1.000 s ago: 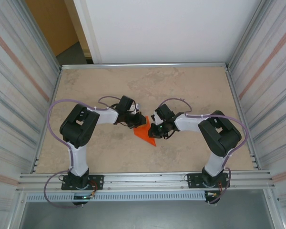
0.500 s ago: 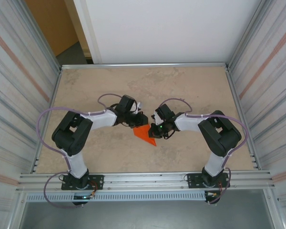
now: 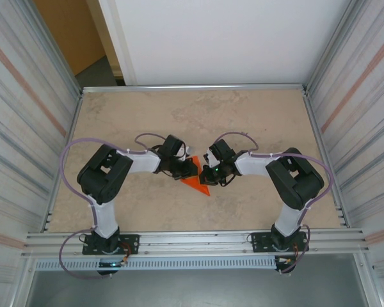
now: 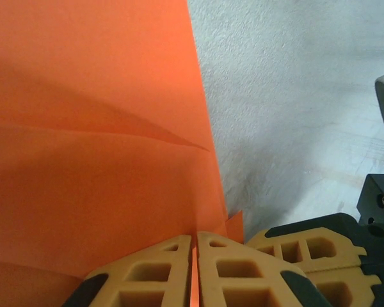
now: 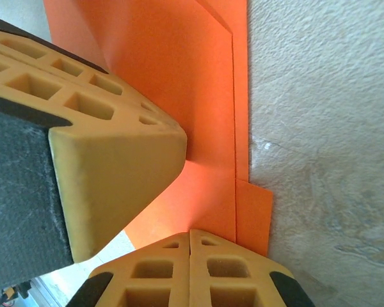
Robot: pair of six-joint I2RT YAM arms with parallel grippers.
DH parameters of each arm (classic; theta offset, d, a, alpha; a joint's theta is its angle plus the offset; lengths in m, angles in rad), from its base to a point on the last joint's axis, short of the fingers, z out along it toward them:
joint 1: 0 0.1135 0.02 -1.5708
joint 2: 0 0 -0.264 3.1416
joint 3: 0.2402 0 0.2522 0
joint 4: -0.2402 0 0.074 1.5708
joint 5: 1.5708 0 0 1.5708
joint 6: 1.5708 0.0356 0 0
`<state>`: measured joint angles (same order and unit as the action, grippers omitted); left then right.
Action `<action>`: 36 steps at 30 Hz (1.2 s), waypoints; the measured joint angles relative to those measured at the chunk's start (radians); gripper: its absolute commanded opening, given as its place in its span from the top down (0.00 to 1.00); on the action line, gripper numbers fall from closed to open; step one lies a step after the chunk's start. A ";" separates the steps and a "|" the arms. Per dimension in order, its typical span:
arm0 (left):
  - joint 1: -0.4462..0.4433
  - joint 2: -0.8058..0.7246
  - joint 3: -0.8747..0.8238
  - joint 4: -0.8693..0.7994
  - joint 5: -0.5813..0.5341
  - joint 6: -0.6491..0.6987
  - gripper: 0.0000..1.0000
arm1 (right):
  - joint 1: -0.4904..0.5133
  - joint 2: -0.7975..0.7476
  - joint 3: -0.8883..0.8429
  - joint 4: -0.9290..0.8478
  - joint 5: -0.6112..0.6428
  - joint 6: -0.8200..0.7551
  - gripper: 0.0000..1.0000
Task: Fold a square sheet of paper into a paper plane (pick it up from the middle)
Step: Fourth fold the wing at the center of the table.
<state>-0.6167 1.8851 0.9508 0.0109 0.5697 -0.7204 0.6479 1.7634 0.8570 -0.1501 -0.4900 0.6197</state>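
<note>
Orange paper plane (image 3: pixel 197 181) lies on the table (image 3: pixel 243 121), seen from above, between the left gripper (image 3: pixel 189 171) and right gripper (image 3: pixel 207 175). From the left wrist, its fingers (image 4: pixel 160 268) are slightly apart on top of the paper, a sliver showing between them, so slide steadily along the crease. From the right wrist, the 2 fingertips (image 5: pixel 153 275) are pressed shut just behind the layered edge; they should pin it there.

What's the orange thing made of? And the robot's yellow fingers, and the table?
The orange sheet: looks like thin matte paper, since it holds sharp creases and layered edges. The right gripper's fingers: probably moulded plastic or rubber, matte yellow with hollow cells. The table: speckled beige, stone-like, possibly laminate.
</note>
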 measured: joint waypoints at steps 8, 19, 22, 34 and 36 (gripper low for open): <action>0.107 0.042 0.046 -0.011 0.052 0.059 0.89 | -0.007 0.000 -0.027 0.047 -0.016 0.000 0.96; 0.297 0.121 0.238 -0.179 -0.022 0.183 0.89 | -0.012 -0.003 -0.037 0.068 -0.027 0.000 0.96; 0.317 0.105 0.240 -0.202 -0.056 0.196 0.89 | -0.012 -0.004 -0.035 0.066 -0.026 0.000 0.96; 0.096 -0.177 0.053 -0.084 -0.069 0.090 0.90 | -0.013 -0.007 -0.029 0.044 -0.029 0.000 0.95; 0.059 -0.146 0.048 -0.082 -0.069 0.077 0.91 | -0.013 -0.007 -0.029 0.041 -0.032 0.000 0.95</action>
<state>-0.5575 1.7386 0.9989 -0.0711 0.5003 -0.6437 0.6346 1.7561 0.8284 -0.1093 -0.5217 0.6197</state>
